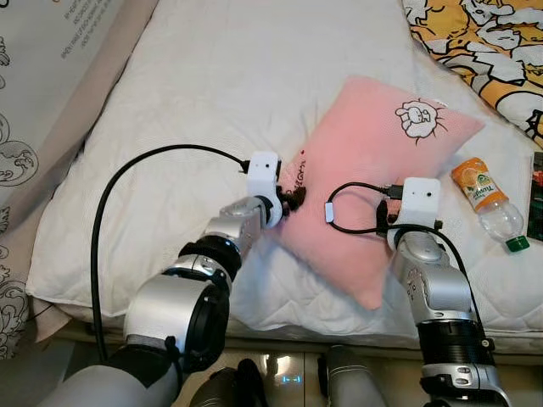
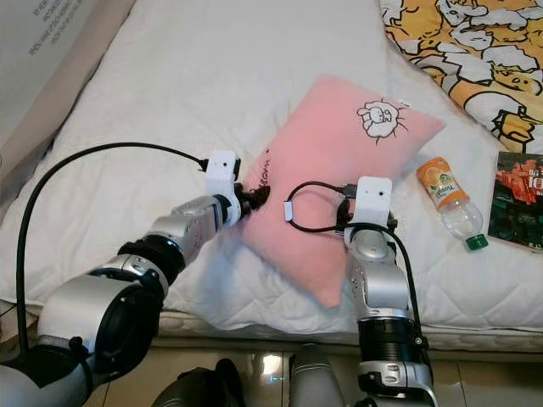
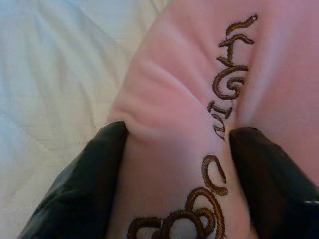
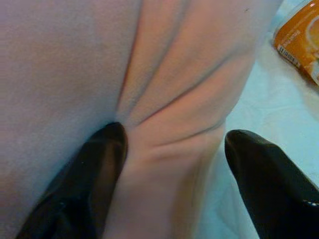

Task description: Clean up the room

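Observation:
A pink pillow (image 1: 373, 161) with a small embroidered sheep lies slantwise on the white bed (image 1: 204, 93). My left gripper (image 1: 293, 200) is at the pillow's left edge. In the left wrist view its black fingers (image 3: 79, 189) stand open on either side of a bulging fold of the pink cloth beside brown stitched lettering. At the pillow's lower right side is my right gripper (image 1: 407, 219), under its white wrist mount. The right wrist view has the two fingertips (image 4: 89, 174) on either side of a creased fold of the pillow's edge, so both grippers are still open around the pillow's edges.
A plastic bottle (image 1: 485, 202) with an orange label and green cap lies on the bed, right of the pillow. A book (image 2: 517, 199) lies at the far right. A yellow patterned blanket (image 1: 484, 42) covers the back right corner. The bed's front edge (image 1: 288, 326) is just below my arms.

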Available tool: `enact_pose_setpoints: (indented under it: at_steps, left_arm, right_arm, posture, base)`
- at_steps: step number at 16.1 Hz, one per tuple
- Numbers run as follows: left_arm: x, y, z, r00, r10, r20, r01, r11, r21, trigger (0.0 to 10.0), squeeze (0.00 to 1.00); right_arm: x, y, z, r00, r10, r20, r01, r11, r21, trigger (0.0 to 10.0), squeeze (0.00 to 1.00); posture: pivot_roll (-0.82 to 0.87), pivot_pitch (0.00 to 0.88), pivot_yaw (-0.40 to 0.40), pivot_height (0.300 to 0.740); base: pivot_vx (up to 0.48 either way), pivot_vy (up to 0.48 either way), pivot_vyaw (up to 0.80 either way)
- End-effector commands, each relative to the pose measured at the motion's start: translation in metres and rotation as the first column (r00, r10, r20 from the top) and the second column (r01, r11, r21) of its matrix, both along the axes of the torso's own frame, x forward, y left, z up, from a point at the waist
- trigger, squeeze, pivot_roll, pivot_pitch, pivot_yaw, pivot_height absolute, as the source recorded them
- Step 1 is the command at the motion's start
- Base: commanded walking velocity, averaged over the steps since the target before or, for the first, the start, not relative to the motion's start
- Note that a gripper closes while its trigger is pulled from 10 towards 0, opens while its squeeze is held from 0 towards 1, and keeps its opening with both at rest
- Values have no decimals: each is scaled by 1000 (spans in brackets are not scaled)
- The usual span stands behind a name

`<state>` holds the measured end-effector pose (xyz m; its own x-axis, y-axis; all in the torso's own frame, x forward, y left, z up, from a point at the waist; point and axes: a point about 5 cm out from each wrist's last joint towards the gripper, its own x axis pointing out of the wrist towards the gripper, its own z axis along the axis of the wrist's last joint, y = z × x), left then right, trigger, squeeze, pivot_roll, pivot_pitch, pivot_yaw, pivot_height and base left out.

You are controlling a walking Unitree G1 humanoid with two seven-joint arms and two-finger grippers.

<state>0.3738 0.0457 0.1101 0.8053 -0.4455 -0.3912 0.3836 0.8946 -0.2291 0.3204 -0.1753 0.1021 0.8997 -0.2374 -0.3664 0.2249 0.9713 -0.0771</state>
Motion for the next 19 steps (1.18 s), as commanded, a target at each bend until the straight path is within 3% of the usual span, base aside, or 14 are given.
enact_pose_setpoints:
  at_steps: [1, 10, 14, 19]
  left_arm:
    - [-11, -8, -16, 997, -50, -60, 51, 999, 8, 0, 0]
    - [-12, -8, -17, 998, -59, -37, 58, 998, -5, 0, 0]
    - [-13, -12, -16, 998, -53, -38, 50, 996, -77, 0, 0]
    - [-14, -6, -19, 999, -50, -9, 49, 994, -94, 0, 0]
  right_arm:
    - [-10, 12, -25, 994, 45, -103, -37, 997, 70, 0, 0]
    - [-11, 26, -38, 987, 112, -113, -91, 981, 173, 0, 0]
    - [-16, 35, -40, 987, 126, -102, -103, 973, 208, 0, 0]
    - [-19, 43, -46, 985, 153, -83, -131, 964, 230, 0, 0]
  posture:
    - [-352, 245, 116, 731]
    - [-341, 227, 113, 731]
    - [-338, 234, 114, 731]
    - [-321, 240, 112, 731]
  base:
    - [0, 0, 0]
    - [0, 0, 0]
    - [0, 0, 0]
    - [0, 0, 0]
